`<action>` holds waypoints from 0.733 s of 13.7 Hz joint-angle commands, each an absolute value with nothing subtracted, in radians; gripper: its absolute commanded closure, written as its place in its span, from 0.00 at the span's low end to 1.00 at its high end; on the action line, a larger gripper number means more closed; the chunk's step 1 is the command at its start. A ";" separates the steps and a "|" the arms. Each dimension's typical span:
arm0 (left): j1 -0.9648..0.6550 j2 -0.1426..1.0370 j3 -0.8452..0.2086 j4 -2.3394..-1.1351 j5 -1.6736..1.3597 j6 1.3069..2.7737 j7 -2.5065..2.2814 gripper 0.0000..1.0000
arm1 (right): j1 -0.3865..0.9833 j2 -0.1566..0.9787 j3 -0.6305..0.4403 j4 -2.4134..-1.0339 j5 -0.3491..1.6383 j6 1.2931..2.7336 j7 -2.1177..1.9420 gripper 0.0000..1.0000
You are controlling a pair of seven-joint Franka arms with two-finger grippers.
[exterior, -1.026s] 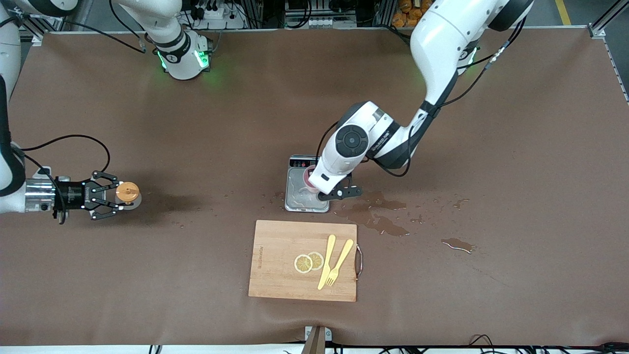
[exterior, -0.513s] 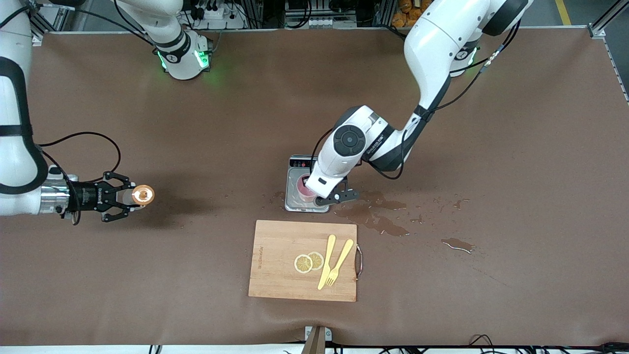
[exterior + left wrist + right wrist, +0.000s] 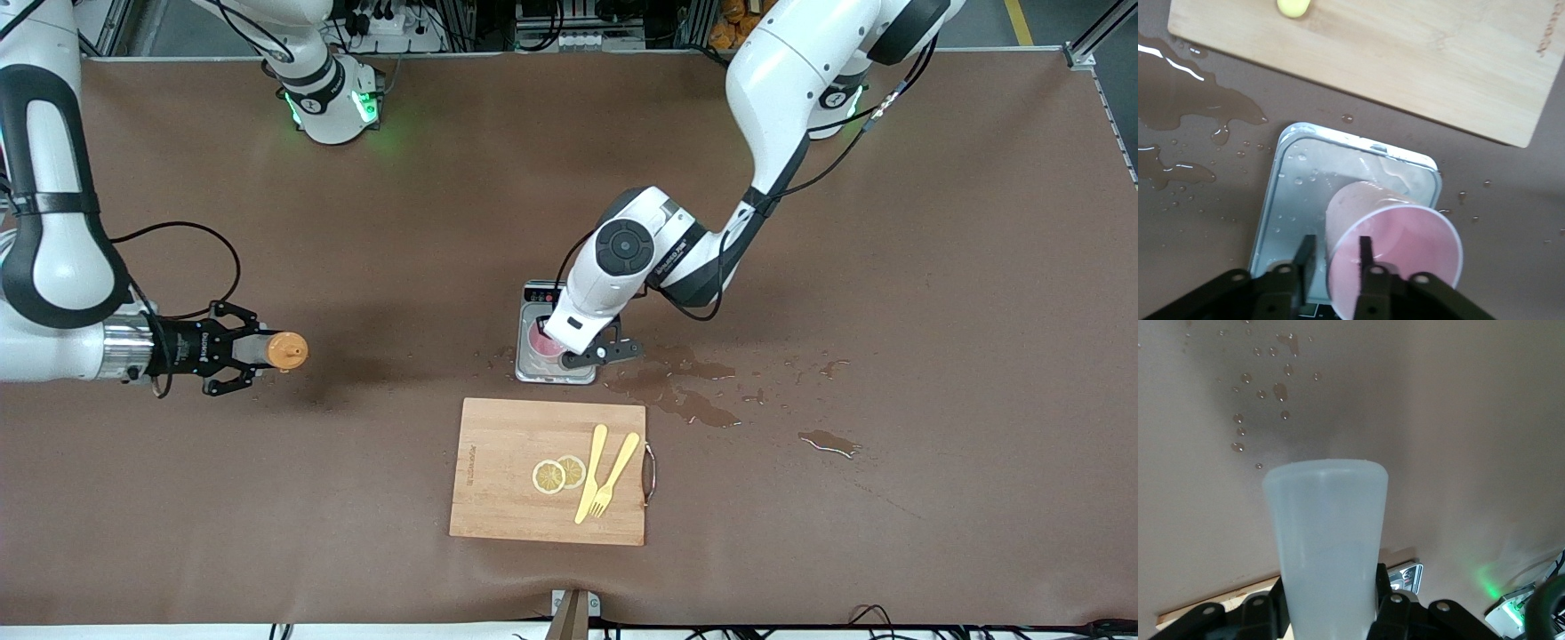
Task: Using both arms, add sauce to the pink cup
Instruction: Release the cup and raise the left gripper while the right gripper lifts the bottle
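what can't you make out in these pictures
Front view: the left arm's wrist covers most of the round pale pink plastic cup on the grey kitchen scale.
Left wrist view: the bottom edge cuts off the scale's display and most of the left gripper.
Right wrist view: the translucent whitish squeeze bottle, in the right gripper, shows no readable sauce level.

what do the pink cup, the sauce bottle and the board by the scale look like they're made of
Pink cup: likely thin matte plastic, its rim lets light through.
Sauce bottle: cloudy translucent plastic, probably soft; orange cap opaque.
Board: pale wood or bamboo, grain visible.
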State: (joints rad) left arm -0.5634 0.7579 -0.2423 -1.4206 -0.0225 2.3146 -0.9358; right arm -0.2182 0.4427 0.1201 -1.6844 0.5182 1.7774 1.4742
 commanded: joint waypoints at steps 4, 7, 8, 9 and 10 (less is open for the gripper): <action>-0.542 0.617 -0.224 -1.424 0.014 2.192 -0.950 0.00 | -0.131 0.365 0.109 -1.740 0.443 1.799 1.643 0.51; -0.471 0.499 -0.227 -1.428 0.127 2.009 -0.901 0.00 | -0.072 0.359 0.109 -1.738 0.388 1.819 1.750 0.51; -0.444 0.473 -0.227 -1.428 0.127 1.996 -0.878 0.00 | -0.046 0.356 0.110 -1.736 0.355 1.825 1.793 0.51; -0.416 0.451 -0.229 -1.431 0.129 1.993 -0.867 0.00 | -0.019 0.354 0.110 -1.733 0.324 1.832 1.837 0.52; -0.384 0.433 -0.232 -1.431 0.129 1.973 -0.853 0.00 | 0.001 0.354 0.112 -1.732 0.310 1.836 1.877 0.52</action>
